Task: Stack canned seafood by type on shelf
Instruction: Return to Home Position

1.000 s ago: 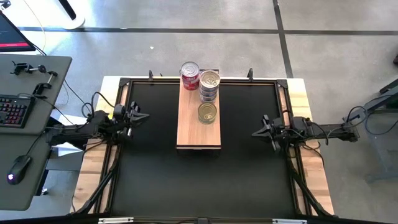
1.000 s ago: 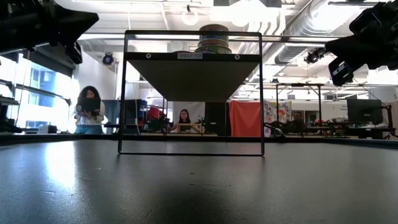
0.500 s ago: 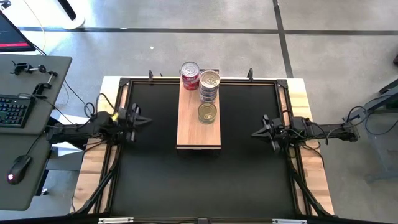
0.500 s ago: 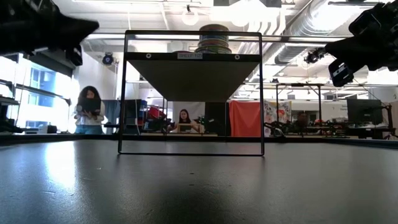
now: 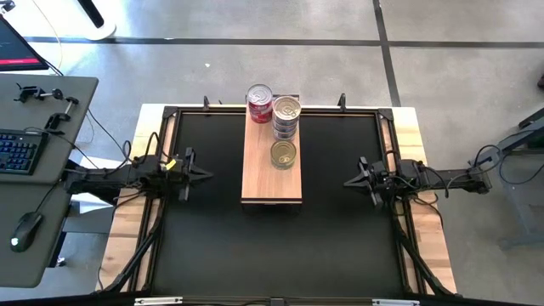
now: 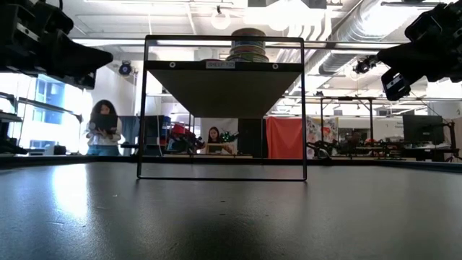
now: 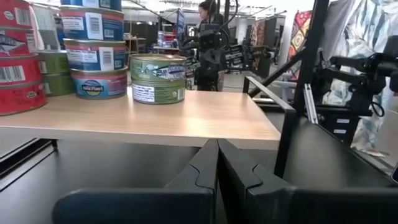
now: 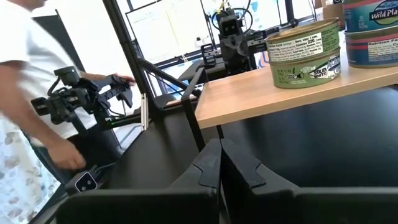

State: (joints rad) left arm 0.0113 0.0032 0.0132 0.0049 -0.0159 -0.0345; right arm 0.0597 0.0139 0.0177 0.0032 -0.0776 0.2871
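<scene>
The light-wood shelf stands raised on a black frame at the middle of the black mat. On its far half sit the canned seafood: a red-labelled stack, a blue-labelled stack and a stack of two green-labelled tins, the last also in my wrist views. My left gripper hovers level at the mat's left side, shut and empty, pointing at the shelf. My right gripper hovers level at the mat's right side, shut and empty.
Black frame posts hold the shelf above the mat. A desk with a keyboard and mouse stands left of the table. People show in the room beyond, and one stands close in the right wrist view.
My left gripper has swung a little toward the table's near edge, sunk slightly, tipped down to level and rolled about its own line. It stayed shut. The tins and my right arm have kept still.
</scene>
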